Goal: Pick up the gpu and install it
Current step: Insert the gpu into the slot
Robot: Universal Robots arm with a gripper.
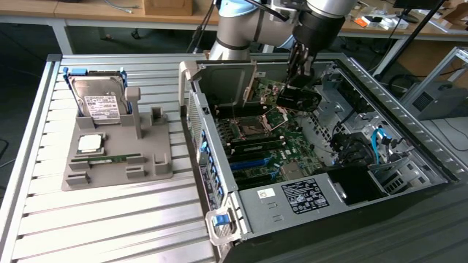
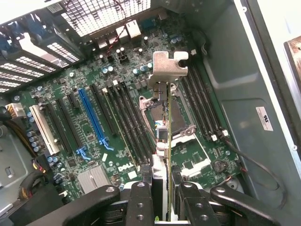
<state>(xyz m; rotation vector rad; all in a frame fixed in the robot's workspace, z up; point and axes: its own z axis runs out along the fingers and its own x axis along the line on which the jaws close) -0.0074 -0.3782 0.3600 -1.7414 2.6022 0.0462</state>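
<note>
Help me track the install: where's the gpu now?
The gpu hangs edge-on in the end effector over the CPU socket, inside the case at the exterior view's right.

A lab: robot arm (image 1: 241, 27), slatted aluminium table (image 1: 109, 219), cluttered workbenches (image 1: 95, 11).

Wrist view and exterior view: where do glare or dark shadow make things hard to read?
Wrist view: the silver bracket of the gpu shines bright, while the end effector gripping the card is almost black. Exterior view: the slats of the table reflect pale light; the computer case is shadowed deep inside.
</note>
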